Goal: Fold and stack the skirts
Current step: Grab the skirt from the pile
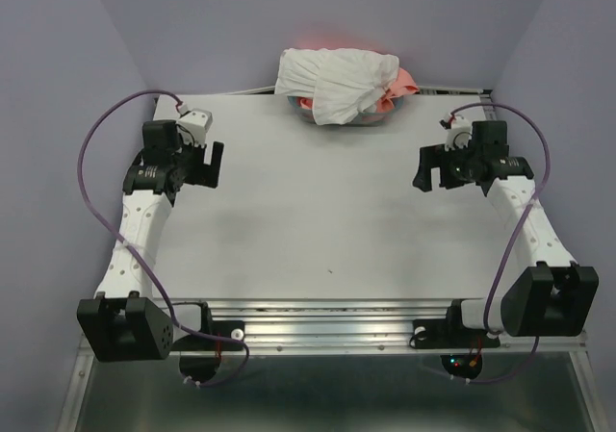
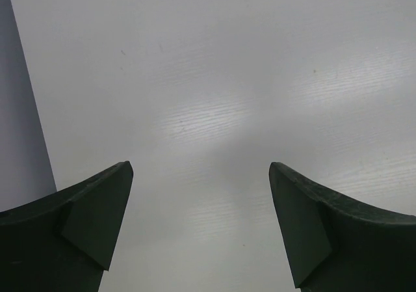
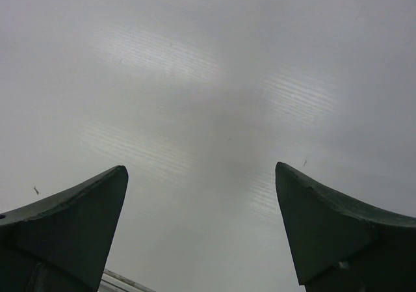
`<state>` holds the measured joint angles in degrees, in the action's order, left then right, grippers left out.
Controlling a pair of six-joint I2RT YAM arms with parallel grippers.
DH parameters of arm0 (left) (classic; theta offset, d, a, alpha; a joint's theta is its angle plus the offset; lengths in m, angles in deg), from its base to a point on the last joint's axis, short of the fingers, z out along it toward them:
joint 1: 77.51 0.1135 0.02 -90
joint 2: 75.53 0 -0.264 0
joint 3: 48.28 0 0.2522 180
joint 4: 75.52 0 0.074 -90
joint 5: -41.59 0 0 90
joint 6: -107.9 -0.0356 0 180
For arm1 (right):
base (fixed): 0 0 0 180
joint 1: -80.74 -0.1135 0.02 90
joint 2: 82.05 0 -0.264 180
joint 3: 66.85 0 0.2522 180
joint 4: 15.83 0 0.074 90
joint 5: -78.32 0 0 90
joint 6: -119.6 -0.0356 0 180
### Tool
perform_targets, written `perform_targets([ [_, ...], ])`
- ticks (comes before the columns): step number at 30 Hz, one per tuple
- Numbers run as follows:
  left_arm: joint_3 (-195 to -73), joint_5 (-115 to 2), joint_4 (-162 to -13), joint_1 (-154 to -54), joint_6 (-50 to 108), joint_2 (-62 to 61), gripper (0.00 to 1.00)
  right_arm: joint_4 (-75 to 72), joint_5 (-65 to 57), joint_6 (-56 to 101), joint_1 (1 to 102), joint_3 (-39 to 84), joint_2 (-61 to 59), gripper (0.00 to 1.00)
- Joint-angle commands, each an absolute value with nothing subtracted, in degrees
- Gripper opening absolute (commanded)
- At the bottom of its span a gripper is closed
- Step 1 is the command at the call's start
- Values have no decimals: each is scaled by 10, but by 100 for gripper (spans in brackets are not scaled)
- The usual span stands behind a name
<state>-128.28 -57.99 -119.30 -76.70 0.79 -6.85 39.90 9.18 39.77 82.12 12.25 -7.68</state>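
Top external. Both skirts sat heaped together at the far edge of the table (image 1: 318, 220), about mid-width, well apart from both arms. White skirt (image 1: 337, 84) lay on top, finely pleated, draped over the heap. Pink skirt (image 1: 404, 80) showed only at the right and underneath, bunched. A sliver of a bluish tub (image 1: 348, 121) rim showed below the cloth, so the heap appeared to rest in it. Left gripper (image 1: 214, 166) hovered over the far left of the table and right gripper (image 1: 424, 174) over the far right, both with jaws spread wide and nothing in them.

Left wrist. Left gripper (image 2: 200, 168) wide apart, dark matte fingers, only smooth pale tabletop with soft glare between them. Strip of lilac wall (image 2: 19, 110) at the left. No cloth in view.

Right wrist. Right gripper (image 3: 201, 168) likewise wide and empty, over bare grey-white table.

Handling judgement. Both skirts looked light, limp and thin, and likely to slump and drag. The pleats should give some bite. Best hold is probably a pinch on the white skirt's upper edge or hanging hem, lifting it off before the pink. Waistbands not identifiable.
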Motion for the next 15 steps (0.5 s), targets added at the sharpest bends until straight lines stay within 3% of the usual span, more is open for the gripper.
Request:
perform_targets([
  [1, -1344, -564, -1158, -773, -14, -65, 99, 281, 115, 342, 820, 190, -62, 100],
  [6, -1389, -583, -1165, -773, 1, -53, 99, 204, 127, 298, 820, 238, 4, 99],
  [8, -1389, -610, -1165, -773, 3, -57, 99, 176, 142, 276, 820, 250, 22, 93],
  [13, -1382, -642, -1167, -773, 15, -64, 99, 129, 142, 262, 808, 329, 120, 63],
  [15, -1377, -644, -1169, -773, 18, -63, 99, 124, 150, 254, 808, 352, 151, 59],
])
